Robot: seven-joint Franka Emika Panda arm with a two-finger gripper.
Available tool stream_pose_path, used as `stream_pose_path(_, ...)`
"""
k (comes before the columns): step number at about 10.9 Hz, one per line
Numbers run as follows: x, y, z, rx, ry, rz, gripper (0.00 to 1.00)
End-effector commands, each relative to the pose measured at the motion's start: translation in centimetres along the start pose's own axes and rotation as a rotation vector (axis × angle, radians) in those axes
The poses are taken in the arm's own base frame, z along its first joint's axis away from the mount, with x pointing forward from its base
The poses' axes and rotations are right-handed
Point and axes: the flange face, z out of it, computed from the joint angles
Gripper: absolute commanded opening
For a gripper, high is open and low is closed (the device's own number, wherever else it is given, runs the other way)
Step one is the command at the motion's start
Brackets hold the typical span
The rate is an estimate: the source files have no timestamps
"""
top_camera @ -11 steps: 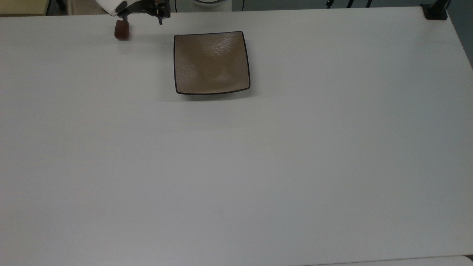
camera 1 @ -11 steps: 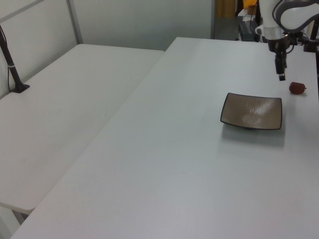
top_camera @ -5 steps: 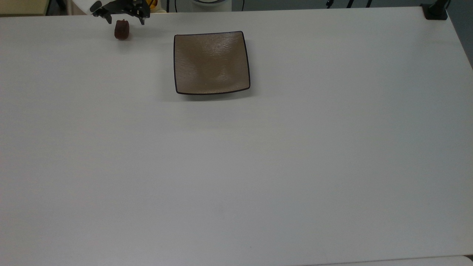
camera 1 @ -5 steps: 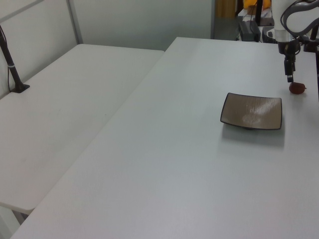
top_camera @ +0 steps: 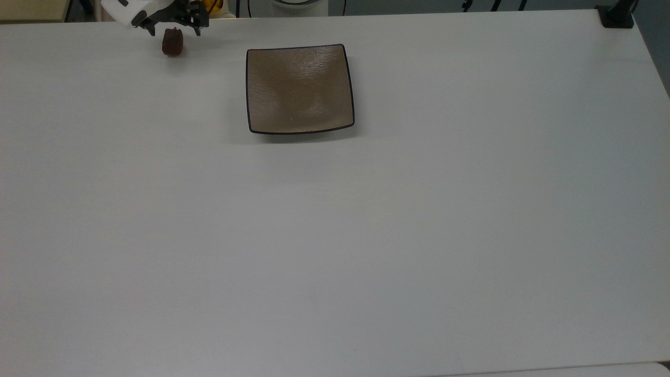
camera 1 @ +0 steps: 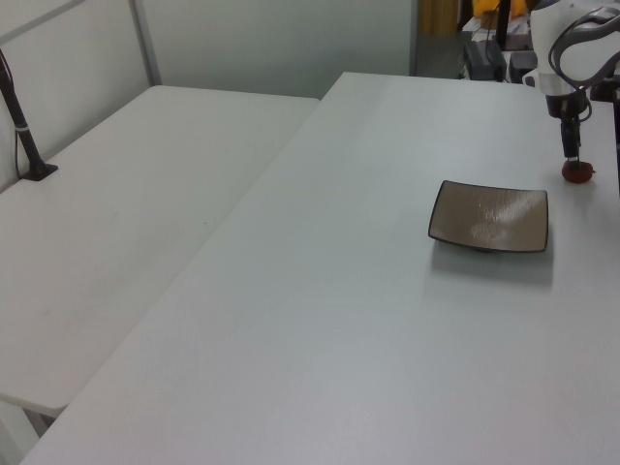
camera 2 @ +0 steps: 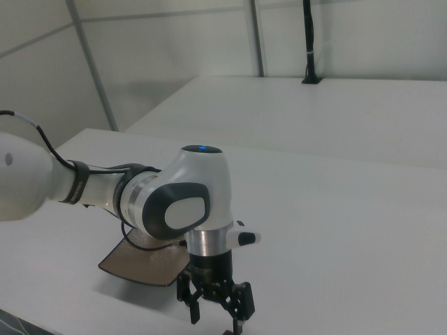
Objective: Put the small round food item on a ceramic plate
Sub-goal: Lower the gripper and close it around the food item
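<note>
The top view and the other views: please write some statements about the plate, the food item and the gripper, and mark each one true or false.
1. The ceramic plate is empty. True.
2. The small round food item lies on the plate. False: it lies on the table, at the top view's left of the plate.
3. The gripper is open, its fingers astride the food item. True.
4. The plate is round. False: it is square with rounded corners.
</note>
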Motion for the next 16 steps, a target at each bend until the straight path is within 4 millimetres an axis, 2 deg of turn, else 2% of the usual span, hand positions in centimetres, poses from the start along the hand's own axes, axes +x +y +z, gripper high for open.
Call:
stream_pose_path(1,-0.2,1.1,1.8,-0.011,-0.016,-0.057,0.98)
stream_pose_path(4,0.0,2.3,3.4,-0.021,-0.020,-0.062,0.97)
stream_pose_path(6,0.1,2.5,3.8,-0.021,-0.027,-0.059,0.90)
stream_pose_path(8,0.1,2.5,3.9,-0.009,-0.023,-0.049,0.44)
stream_pose_path(10,0.2,2.4,3.9,0.003,-0.016,-0.040,0.20)
stream_pose_path(12,0.2,2.5,3.0,0.002,-0.005,-0.034,0.12)
stream_pose_path(13,0.3,2.9,1.4,-0.004,0.015,-0.025,0.11)
stream_pose_path(15,0.0,2.7,1.0,0.005,-0.001,-0.025,0.11)
stream_pose_path(16,-0.4,2.9,-0.1,0.012,-0.008,-0.028,0.11)
